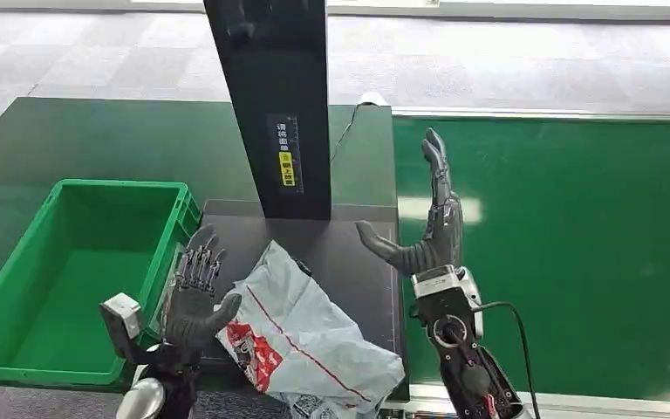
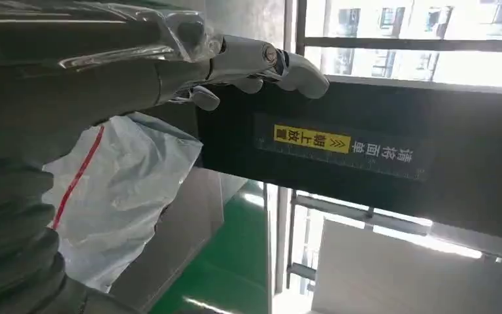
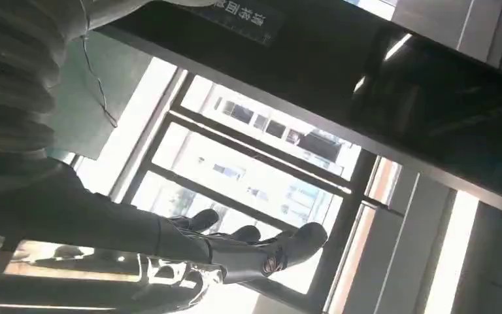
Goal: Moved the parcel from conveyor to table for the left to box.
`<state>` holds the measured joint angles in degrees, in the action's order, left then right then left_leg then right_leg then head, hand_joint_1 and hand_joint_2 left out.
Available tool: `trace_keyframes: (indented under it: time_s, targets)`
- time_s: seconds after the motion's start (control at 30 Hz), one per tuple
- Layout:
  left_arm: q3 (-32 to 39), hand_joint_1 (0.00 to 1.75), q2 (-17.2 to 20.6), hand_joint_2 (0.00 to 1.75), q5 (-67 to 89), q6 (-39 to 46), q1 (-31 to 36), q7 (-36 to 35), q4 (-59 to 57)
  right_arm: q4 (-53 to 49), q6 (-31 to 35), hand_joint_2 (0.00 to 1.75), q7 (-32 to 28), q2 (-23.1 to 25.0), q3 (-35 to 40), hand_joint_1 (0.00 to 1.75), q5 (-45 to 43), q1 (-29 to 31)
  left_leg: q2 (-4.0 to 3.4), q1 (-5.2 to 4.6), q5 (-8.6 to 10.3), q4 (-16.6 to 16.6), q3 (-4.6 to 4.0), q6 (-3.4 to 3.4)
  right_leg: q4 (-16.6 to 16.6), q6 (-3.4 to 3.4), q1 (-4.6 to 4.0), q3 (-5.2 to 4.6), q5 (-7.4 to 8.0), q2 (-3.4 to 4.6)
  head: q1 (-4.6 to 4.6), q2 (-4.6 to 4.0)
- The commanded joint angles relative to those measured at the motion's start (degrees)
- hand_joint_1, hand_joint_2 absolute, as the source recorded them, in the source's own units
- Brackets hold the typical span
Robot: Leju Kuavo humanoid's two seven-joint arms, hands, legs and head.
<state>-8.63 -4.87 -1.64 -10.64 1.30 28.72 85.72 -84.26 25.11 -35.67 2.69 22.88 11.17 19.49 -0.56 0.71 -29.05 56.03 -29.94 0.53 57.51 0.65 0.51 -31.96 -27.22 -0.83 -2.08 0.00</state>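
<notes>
So the left hand (image 1: 194, 292) was up with its dark, jointed fingers spread out flat, palm facing the parcel (image 1: 301, 336), holding nothing. Its thumb stuck out right beside the bag's edge, maybe just brushing the plastic, I couldn't say for sure. From the wrist camera on that arm you could see the shiny grey fingertips (image 2: 301, 72) stretched out in front of the black post, with the bag (image 2: 121, 196) bunched up right next to the ribbed cover.

The right hand (image 1: 427, 227) was wide open too, standing upright with fingers pointing away and the thick thumb angled toward the middle. Nothing in it, and it was well apart from the bag. In its own wrist view the dark fingers (image 3: 261, 248) were straight against bright window panes.

The parcel itself was a crumpled, soft poly mailer, pale grey-white and slightly glossy, with a thin red stripe running diagonally and a red printed patch near one end. It lay on the dark matte plate (image 1: 349, 253) between the two hands, closer to the left one, sagging over the near edge.

Behind it stood a tall, glossy black rectangular column (image 1: 270, 105) with a small yellow label. To the left sat a bright green plastic crate (image 1: 78, 271), hard-walled with a ribbed rim. Off to the right was the conveyor (image 1: 567, 253), a flat green belt with a smooth surface and a pale metal frame.
</notes>
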Motion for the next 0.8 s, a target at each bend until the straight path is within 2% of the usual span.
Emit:
trace_keyframes:
  time_s: [0.03,0.07,0.2,0.23,0.33,0.47,0.5,0.63,0.8]
  targets:
    - [-1.7,0.00,1.2,1.75,0.5,0.1,1.6,-0.3,-3.1,-0.7,-0.2,1.75,0.3,-0.8,-1.4,0.00,-0.3,0.0,0.12,-0.01,0.08,-0.1,-0.06,-0.03,-0.1,-0.02,0.00,-0.03,0.06,-0.03,0.02,0.00]
    - [-2.4,0.00,1.9,1.75,2.6,-0.2,1.5,-1.4,-3.2,-0.2,-1.1,0.00,1.2,-0.9,-1.2,0.00,-0.5,0.1,0.08,0.00,0.04,0.0,-0.04,-0.02,0.0,-0.02,0.00,-0.01,0.03,-0.01,0.00,0.00]
    - [-5.2,0.00,3.5,1.75,15.5,3.3,2.9,-6.2,-6.8,0.5,-3.0,0.00,2.3,-2.3,-2.1,0.00,0.0,-2.0,0.17,-0.01,0.08,-0.1,0.01,-0.03,-0.1,-0.02,0.00,0.06,0.04,-0.08,0.02,0.00]
    - [-7.3,0.00,4.4,1.75,21.8,4.5,4.2,-9.5,-9.2,1.0,-3.7,0.00,2.4,-2.5,-2.2,0.00,0.3,-2.4,0.26,0.00,0.14,-0.1,0.00,-0.04,-0.2,-0.03,-0.01,0.09,0.08,-0.16,0.00,0.00]
    - [-11.7,0.00,6.1,1.75,34.7,7.5,6.7,-13.8,-13.0,1.7,-4.6,0.00,2.7,-2.2,-2.1,0.00,1.1,-2.2,0.23,-0.02,0.10,-0.1,0.00,-0.02,-0.1,-0.02,0.02,0.07,0.04,-0.14,0.02,0.00]
    - [-15.8,0.00,7.9,1.75,46.5,6.5,9.0,-17.3,-15.0,0.8,-5.5,0.00,3.4,-1.9,-2.9,0.00,1.9,-2.5,0.18,-0.01,0.12,-0.1,-0.03,-0.01,-0.1,-0.04,0.01,0.02,0.08,-0.08,0.02,0.00]
    - [-16.2,0.00,8.2,1.75,47.5,5.9,9.2,-17.6,-14.8,0.5,-5.5,1.75,3.6,-1.8,-3.1,0.00,1.9,-2.6,0.17,-0.02,0.09,-0.1,0.00,-0.01,-0.1,-0.03,0.01,0.03,0.04,-0.09,0.00,0.00]
    - [-16.8,0.00,9.0,1.75,48.2,-0.1,8.9,-17.6,-15.3,-2.3,-5.9,1.75,4.6,-1.6,-5.5,0.00,2.3,-5.1,0.18,0.00,0.07,-0.1,-0.01,-0.02,-0.1,-0.02,0.00,0.03,0.04,-0.07,0.00,0.00]
    - [-19.9,0.00,9.7,1.75,50.5,-0.9,9.4,-17.1,-14.1,-3.6,-5.8,1.75,4.7,-1.6,-6.5,0.00,2.5,-6.9,0.17,-0.03,0.04,-0.1,0.04,-0.03,-0.1,0.00,0.03,0.10,0.02,-0.04,0.00,0.00]
